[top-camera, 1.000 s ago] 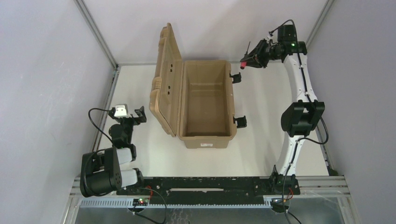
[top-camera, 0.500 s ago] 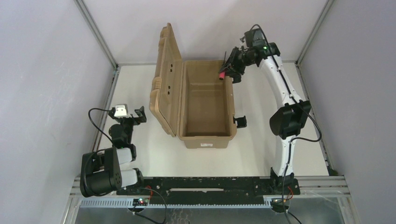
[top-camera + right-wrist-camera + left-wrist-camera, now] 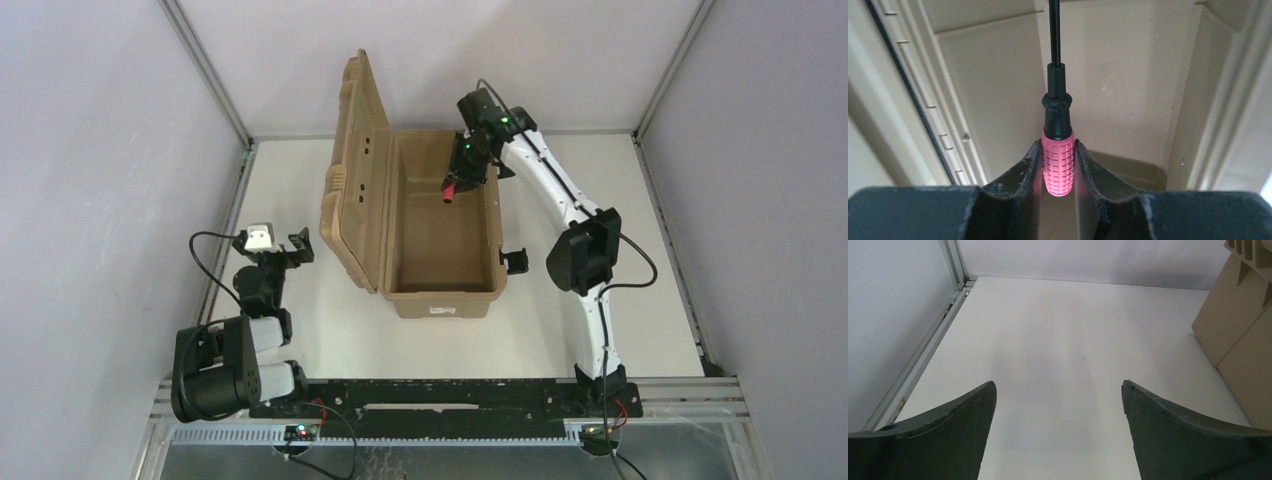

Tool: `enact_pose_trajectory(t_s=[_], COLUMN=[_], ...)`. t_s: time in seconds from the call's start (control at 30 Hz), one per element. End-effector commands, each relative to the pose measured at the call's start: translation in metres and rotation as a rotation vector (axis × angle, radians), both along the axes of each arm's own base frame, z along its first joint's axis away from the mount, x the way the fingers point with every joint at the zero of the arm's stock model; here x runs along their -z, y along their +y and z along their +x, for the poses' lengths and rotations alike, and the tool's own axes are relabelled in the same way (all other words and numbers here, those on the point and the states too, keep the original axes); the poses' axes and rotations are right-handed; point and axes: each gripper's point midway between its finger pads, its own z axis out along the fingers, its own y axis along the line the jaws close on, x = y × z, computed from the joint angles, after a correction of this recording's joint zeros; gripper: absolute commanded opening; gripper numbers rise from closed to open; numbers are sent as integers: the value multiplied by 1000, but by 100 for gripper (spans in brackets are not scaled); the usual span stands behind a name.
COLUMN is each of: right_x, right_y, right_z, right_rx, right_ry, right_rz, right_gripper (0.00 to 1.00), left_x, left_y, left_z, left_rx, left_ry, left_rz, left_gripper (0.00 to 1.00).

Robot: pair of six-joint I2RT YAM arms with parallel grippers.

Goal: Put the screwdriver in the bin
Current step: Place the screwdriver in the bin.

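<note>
Nearest, well left of the bin, the left gripper faces the white counter, its fingers spread wide around nothing. The bin stands with its lid raised on its left side. Farther back, above the bin's far end, the right gripper pinches the screwdriver by its red handle, held over the open interior.

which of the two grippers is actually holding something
The right gripper: it is shut on the slim red-handled screwdriver with a black shaft, above the open tan plastic bin. The left gripper is open and empty, over the white table.
</note>
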Motion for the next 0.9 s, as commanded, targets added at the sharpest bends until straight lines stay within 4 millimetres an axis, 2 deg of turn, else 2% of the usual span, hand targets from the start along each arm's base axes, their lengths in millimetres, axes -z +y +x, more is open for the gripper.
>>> enact_pose_trajectory(t_s=[0.0, 0.2, 0.43, 0.7, 0.87], right_x=[19, 68, 112, 150, 161], right_y=[5, 12, 16, 15, 16], right_z=[-3, -9, -15, -19, -18], right_rx=[-12, -48, -76, -101, -102], right_ry=[-13, 40, 110, 167, 176], right_rz=[-98, -193, -219, -259, -269], right_gripper=[15, 14, 14, 14, 15], left_x=[-3, -3, -3, -3, -3], left_y=[-3, -3, -3, -2, -3], left_z=[-3, -3, -3, -3, -3], left_rx=[7, 5, 6, 4, 7], left_ry=[-21, -21, -21, -21, -21], left_rz=[2, 2, 2, 2, 3], left_gripper=[100, 100, 100, 100, 100])
